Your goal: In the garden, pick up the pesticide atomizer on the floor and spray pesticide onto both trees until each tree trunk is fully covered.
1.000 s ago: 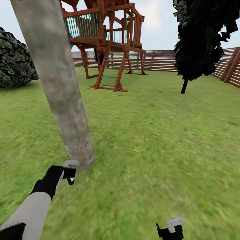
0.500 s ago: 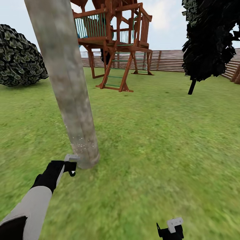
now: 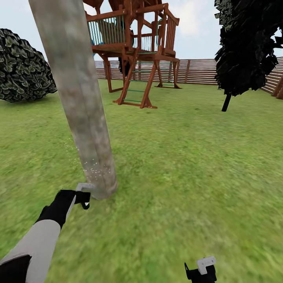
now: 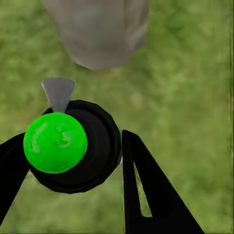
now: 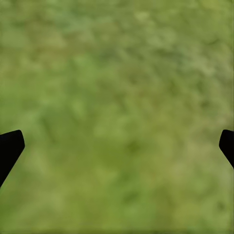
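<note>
Stretching under both arms, a green lawn (image 3: 188, 165) is seen, closed far ahead by a brown slatted fence (image 3: 196, 71), with a wooden play tower (image 3: 135, 51), a dark cone-shaped tree (image 3: 245, 47) and a leafy bush (image 3: 23, 67). No writing can be read. The pesticide atomizer (image 4: 73, 146), round, black, with a bright green ball and a grey nozzle, is clamped in the left gripper (image 4: 68, 161), just before the pale mottled tree trunk (image 3: 78, 98), whose base is dotted white. The right gripper (image 5: 117, 141) is held wide apart and empty over grass.

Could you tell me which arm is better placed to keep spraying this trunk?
Left. Its gripper holds the atomizer right at the trunk base, nozzle towards it. The right gripper is open, over grass, away from the trunk.
</note>
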